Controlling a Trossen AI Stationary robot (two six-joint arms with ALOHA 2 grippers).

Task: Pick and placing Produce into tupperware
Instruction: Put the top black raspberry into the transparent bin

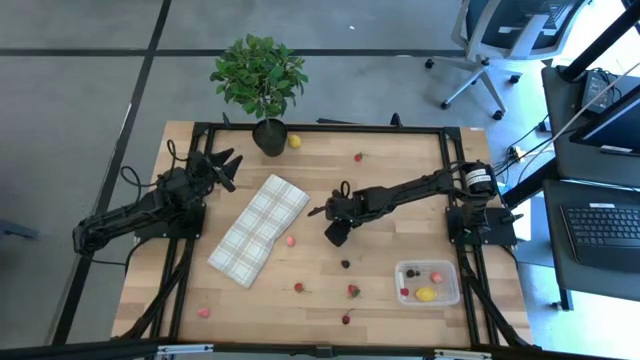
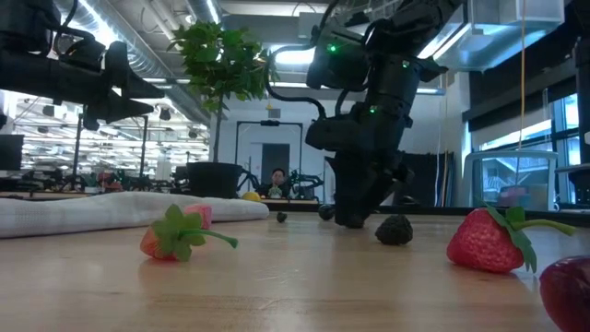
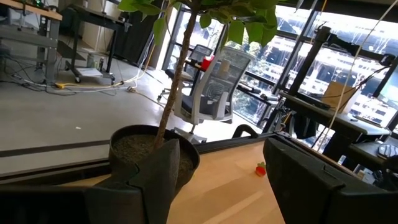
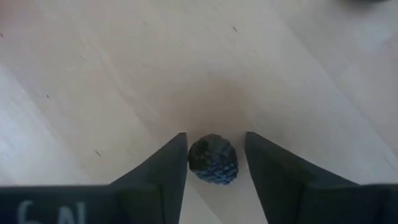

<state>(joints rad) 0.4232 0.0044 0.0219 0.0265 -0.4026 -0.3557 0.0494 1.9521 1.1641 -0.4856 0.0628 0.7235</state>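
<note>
My right gripper (image 1: 335,236) (image 4: 214,146) is at the table's middle, pointing down and open. A dark berry (image 4: 213,160) lies on the wood between its fingers. A second dark berry (image 1: 345,264) (image 2: 395,230) lies just nearer. The clear tub (image 1: 428,283) stands at the near right and holds a yellow lemon piece (image 1: 426,294) and small red pieces. Strawberries (image 1: 298,287) (image 1: 353,291) (image 2: 489,242) lie scattered on the table. My left gripper (image 1: 225,165) (image 3: 222,146) waits open at the far left, by the plant pot. My right gripper comes at the dark berry from above, one finger on each side, with the berry resting on the table. One finger (image 4: 177,168) reaches the berry's outline and a thin gap shows at the other (image 4: 258,168). I cannot tell whether it touches the berry.
A white-and-grey plaid cloth (image 1: 260,228) lies left of centre, with a pink piece (image 1: 291,240) at its edge. The potted plant (image 1: 260,80) stands at the far edge beside a lemon (image 1: 294,142). More red pieces lie at the far side (image 1: 358,156) and the near left (image 1: 203,312).
</note>
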